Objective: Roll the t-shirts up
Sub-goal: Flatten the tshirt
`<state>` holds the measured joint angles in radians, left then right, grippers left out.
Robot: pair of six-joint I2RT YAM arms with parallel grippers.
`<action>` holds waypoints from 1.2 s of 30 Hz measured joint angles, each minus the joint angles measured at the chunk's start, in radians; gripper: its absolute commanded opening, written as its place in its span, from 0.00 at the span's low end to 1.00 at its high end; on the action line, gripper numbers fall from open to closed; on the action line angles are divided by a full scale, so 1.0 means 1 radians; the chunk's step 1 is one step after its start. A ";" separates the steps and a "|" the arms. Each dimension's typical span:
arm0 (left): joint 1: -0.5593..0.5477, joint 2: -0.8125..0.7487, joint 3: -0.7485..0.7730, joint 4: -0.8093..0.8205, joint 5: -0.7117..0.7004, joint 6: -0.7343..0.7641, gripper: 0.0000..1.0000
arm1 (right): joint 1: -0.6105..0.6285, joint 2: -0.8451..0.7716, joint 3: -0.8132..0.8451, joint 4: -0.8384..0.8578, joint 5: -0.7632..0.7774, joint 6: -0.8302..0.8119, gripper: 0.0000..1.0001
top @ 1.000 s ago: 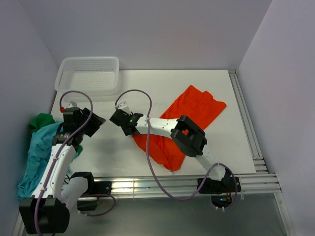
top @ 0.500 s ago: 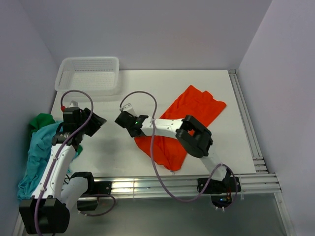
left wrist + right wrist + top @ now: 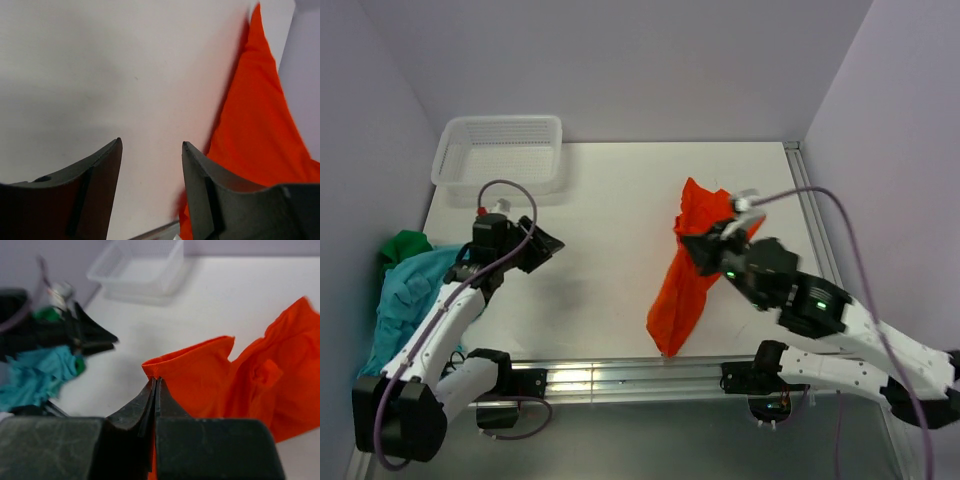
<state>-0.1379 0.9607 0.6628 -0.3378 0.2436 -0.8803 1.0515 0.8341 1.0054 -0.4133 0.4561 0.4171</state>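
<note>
Spanning the floor between pale lilac walls (image 3: 620,70), the white tabletop (image 3: 610,190) carries a white mesh basket (image 3: 500,150) at its far left corner. The orange-red t-shirt (image 3: 685,290) runs from the right half down to the near edge. A teal t-shirt (image 3: 405,300) and a green t-shirt (image 3: 405,245) are heaped off the left edge.

In the left wrist view, the left gripper (image 3: 150,185) hangs half open and empty over bare tabletop.

In the right wrist view, the right gripper (image 3: 155,385) is pinched tight on the orange-red t-shirt's hem.
</note>
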 measured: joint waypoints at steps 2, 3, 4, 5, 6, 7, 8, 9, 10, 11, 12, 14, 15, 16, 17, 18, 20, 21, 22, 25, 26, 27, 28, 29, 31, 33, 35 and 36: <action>-0.096 0.050 0.016 0.024 -0.015 -0.016 0.59 | 0.000 -0.155 -0.009 -0.047 0.018 0.010 0.00; -0.134 0.074 0.027 0.033 -0.017 -0.024 0.60 | 0.000 -0.232 -0.002 -0.074 0.030 0.014 0.00; -0.176 0.108 0.043 0.051 -0.020 -0.033 0.60 | 0.000 -0.274 0.005 -0.093 0.038 0.017 0.00; -0.204 0.138 0.060 0.065 -0.022 -0.042 0.60 | 0.000 -0.320 0.013 -0.109 0.036 0.020 0.00; -0.231 0.171 0.081 0.081 -0.024 -0.048 0.61 | 0.000 -0.352 0.017 -0.126 0.038 0.022 0.00; -0.259 0.212 0.111 0.093 -0.030 -0.054 0.61 | 0.000 -0.381 0.018 -0.142 0.035 0.028 0.00; -0.283 0.251 0.145 0.097 -0.035 -0.057 0.61 | 0.000 -0.407 0.016 -0.160 0.024 0.032 0.00; -0.306 0.291 0.180 0.104 -0.043 -0.059 0.61 | 0.000 -0.439 0.012 -0.179 0.011 0.036 0.00; -0.329 0.331 0.221 0.107 -0.053 -0.060 0.61 | 0.000 -0.473 0.000 -0.189 -0.005 0.041 0.00; -0.356 0.380 0.272 0.108 -0.065 -0.061 0.61 | 0.000 -0.510 -0.013 -0.197 -0.021 0.048 0.00; -0.378 0.420 0.315 0.111 -0.071 -0.060 0.62 | 0.000 -0.550 -0.026 -0.208 -0.034 0.058 0.00; -0.414 0.499 0.400 0.131 -0.082 -0.060 0.62 | 0.000 -0.627 -0.047 -0.232 -0.046 0.082 0.00; -0.431 0.546 0.446 0.137 -0.084 -0.060 0.62 | 0.000 -0.660 -0.054 -0.248 -0.048 0.093 0.00; -0.438 0.576 0.472 0.146 -0.082 -0.060 0.62 | 0.000 -0.689 -0.061 -0.263 -0.050 0.107 0.00; -0.447 0.624 0.509 0.158 -0.079 -0.061 0.62 | 0.000 -0.711 -0.067 -0.274 -0.050 0.117 0.00; -0.450 0.661 0.532 0.163 -0.078 -0.061 0.63 | 0.000 -0.731 -0.074 -0.285 -0.049 0.127 0.00; -0.453 0.743 0.572 0.181 -0.074 -0.067 0.62 | 0.000 -0.773 -0.093 -0.310 -0.050 0.145 0.00; -0.455 0.791 0.595 0.182 -0.071 -0.072 0.62 | 0.000 -0.791 -0.103 -0.320 -0.051 0.151 0.00; -0.456 0.837 0.616 0.185 -0.067 -0.076 0.62 | 0.000 -0.808 -0.113 -0.328 -0.054 0.157 0.00; -0.457 0.970 0.686 0.183 -0.056 -0.087 0.62 | 0.000 -0.827 -0.128 -0.353 -0.060 0.171 0.00; -0.458 1.010 0.710 0.180 -0.053 -0.089 0.62 | 0.000 -0.827 -0.131 -0.359 -0.063 0.172 0.00; -0.459 1.040 0.734 0.174 -0.052 -0.092 0.62 | 0.000 -0.827 -0.132 -0.366 -0.067 0.174 0.00; -0.460 1.069 0.759 0.175 -0.050 -0.095 0.62 | 0.000 -0.827 -0.134 -0.371 -0.071 0.175 0.00; -0.461 1.098 0.787 0.169 -0.049 -0.102 0.63 | 0.000 -0.827 -0.134 -0.374 -0.076 0.177 0.00; -0.462 1.141 0.851 0.158 -0.049 -0.106 0.63 | 0.000 -0.827 -0.134 -0.378 -0.081 0.179 0.00; -0.463 1.167 0.906 0.154 -0.049 -0.110 0.63 | 0.000 -0.827 -0.134 -0.379 -0.085 0.181 0.00; -0.463 1.180 0.943 0.155 -0.049 -0.113 0.63 | 0.000 -0.827 -0.134 -0.380 -0.087 0.181 0.00; -0.463 1.184 0.962 0.156 -0.049 -0.113 0.62 | 0.000 -0.827 -0.134 -0.380 -0.088 0.181 0.00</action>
<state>-0.6010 2.1452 1.6245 -0.1814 0.1947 -0.9936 1.0512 0.0067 0.8711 -0.7937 0.3679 0.5980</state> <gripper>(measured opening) 0.625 0.007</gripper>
